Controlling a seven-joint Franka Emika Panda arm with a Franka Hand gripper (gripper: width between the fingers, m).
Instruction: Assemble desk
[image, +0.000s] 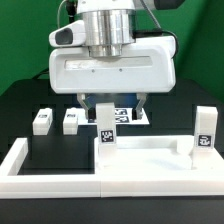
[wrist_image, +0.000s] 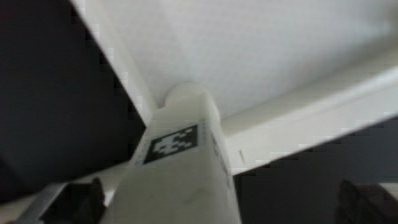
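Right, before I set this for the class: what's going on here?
A robot arm is building a white desk. The desk top lies in front, with one leg standing on it under the arm and another leg at its other end. The fingers stand open either side of the first, not gripping. Two loose legs wait on the table.

In the upper centre of the exterior view, the wrist (image: 107, 25) is a ribbed silver-grey cylinder. Below it, the gripper (image: 112, 108) has a broad white housing (image: 110, 72) with rounded corners (a broad pale silvery strip is set in it) and two light grey fingers (image: 86, 103). Black cables (image: 152, 12) show at upper right.
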